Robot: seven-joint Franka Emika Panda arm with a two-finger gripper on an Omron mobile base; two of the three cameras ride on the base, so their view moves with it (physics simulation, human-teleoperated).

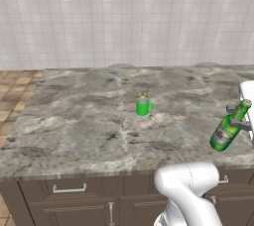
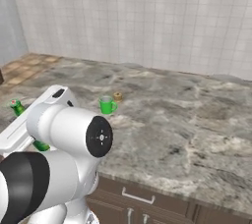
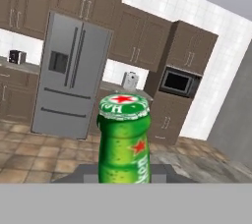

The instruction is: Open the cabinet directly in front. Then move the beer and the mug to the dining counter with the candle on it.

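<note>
The beer (image 1: 227, 130), a green bottle with a red-white label, hangs tilted over the right front part of the dining counter (image 1: 74, 121). My gripper (image 1: 237, 117) is shut on its neck. In the hand view the beer (image 3: 123, 142) rises between the fingertips (image 3: 160, 171), cap towards the camera. The green mug (image 1: 144, 106) stands upright mid-counter, and the small tan candle (image 1: 143, 95) sits just behind it. In the right base view my arm hides most of the beer (image 2: 17, 106); the mug (image 2: 106, 105) and candle (image 2: 118, 97) stand beyond it. I cannot tell which wall cabinet is the task's.
A tiled wall (image 1: 124, 17) backs the counter. Dark drawers (image 1: 69, 189) run under its front edge. Across the room the hand view has a steel fridge (image 3: 71, 75), dark wall cabinets (image 3: 140, 36) and a built-in microwave (image 3: 178, 81).
</note>
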